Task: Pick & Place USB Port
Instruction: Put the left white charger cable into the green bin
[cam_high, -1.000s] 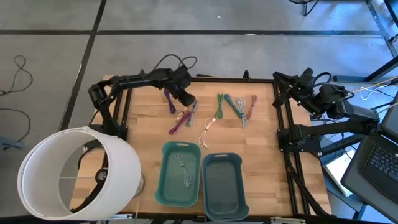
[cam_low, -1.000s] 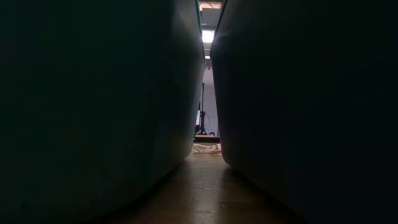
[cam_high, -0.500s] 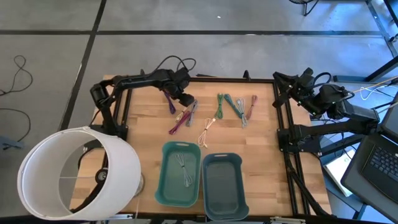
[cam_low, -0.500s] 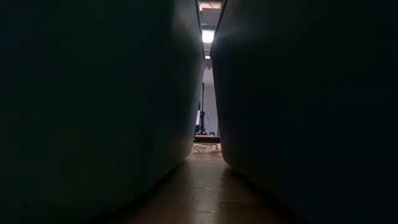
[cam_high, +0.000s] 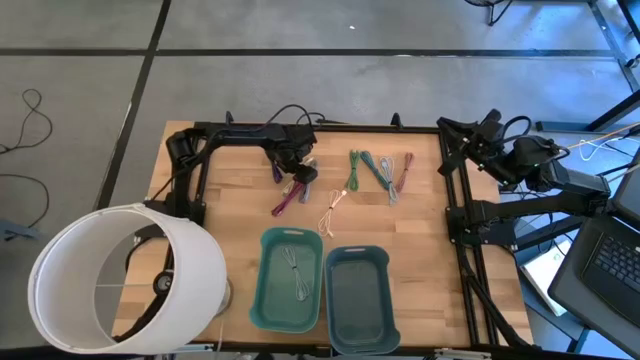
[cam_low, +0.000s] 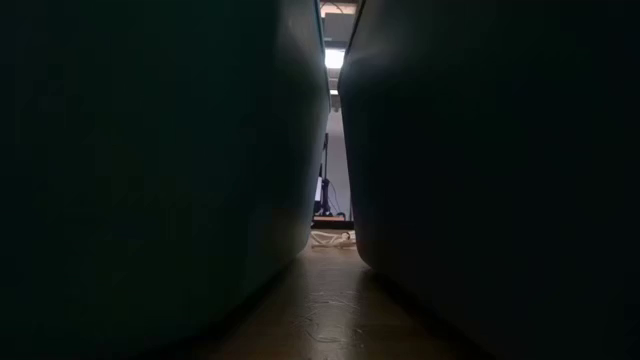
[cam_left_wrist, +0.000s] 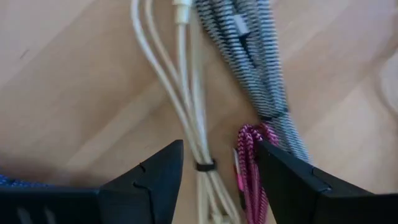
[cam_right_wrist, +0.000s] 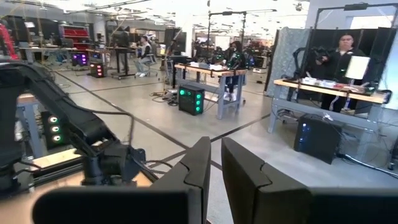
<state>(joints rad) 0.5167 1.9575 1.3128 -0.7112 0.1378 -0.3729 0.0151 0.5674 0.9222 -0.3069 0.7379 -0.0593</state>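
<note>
Straddling cream cable (cam_left_wrist: 186, 118) with spread left gripper (cam_left_wrist: 219, 163) to pinch it; right gripper (cam_right_wrist: 216, 163) parked, nearly clenched.

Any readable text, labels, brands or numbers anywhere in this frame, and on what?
None can be read.
The cables, the two bins and the table show no print in the high view.
The white lamp shade is blank.
The laptop keyboard at the right edge is too small to read.
Room signage in the right wrist view is too blurred.
</note>
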